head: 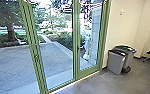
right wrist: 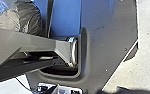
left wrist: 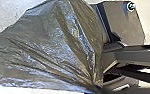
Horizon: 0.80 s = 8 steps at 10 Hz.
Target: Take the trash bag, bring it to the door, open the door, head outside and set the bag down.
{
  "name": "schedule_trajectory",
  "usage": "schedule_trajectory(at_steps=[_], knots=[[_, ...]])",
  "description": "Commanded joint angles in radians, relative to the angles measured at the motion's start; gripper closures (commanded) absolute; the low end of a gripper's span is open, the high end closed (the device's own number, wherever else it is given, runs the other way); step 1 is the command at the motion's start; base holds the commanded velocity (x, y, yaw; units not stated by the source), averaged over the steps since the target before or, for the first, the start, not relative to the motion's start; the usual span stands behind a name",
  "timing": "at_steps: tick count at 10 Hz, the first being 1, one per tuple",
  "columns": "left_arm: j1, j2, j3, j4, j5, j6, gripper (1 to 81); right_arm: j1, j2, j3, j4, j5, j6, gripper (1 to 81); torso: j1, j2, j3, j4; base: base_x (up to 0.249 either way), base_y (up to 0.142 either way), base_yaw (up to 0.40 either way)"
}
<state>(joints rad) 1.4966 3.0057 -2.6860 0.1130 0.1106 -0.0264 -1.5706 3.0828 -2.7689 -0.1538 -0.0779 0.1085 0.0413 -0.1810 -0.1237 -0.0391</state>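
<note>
And here's the trash bag (left wrist: 53, 50), hanging by the robot's base, its plastic fanning out from one tightly drawn neck. The left gripper (left wrist: 94, 88) is apparently clamping that bunched neck; the folds are all running into it. That's making sense: gathered plastic is giving a firmer hold than a loose side, and the weight is pulling the mouth closed. Swinging or snagging on the base is looking like the risk. Over on the right gripper, I'm not able to tell whether it's apart or together; being free of the load, it's presumably serving for the door.

Ahead, the green-framed glass door (head: 76, 45) is standing before the robot, seemingly closed, with the paved yard (head: 53, 57) lying beyond. To its right, a grey bin (head: 116, 62) and a green-lidded bin (head: 128, 50) are standing together near the wall (head: 123, 25), leaving the doorway approachable. We're judging this as the carrying stage, with opening and setting down remaining.
</note>
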Motion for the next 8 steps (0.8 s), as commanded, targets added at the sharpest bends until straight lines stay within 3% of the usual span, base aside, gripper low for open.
schedule_trajectory(at_steps=[1,8], knots=[[-0.051,0.000,0.001,0.010,0.060,0.003,81.1,0.046,0.010,0.006,-0.007,-0.060,-0.007,1.0,0.000,0.000,0.000,0.000,0.173,-0.073,0.000],[-0.051,0.004,0.003,0.010,0.060,0.003,81.1,0.046,0.007,0.003,-0.006,-0.059,-0.007,1.0,0.000,0.000,0.000,0.000,0.173,-0.077,0.000]])
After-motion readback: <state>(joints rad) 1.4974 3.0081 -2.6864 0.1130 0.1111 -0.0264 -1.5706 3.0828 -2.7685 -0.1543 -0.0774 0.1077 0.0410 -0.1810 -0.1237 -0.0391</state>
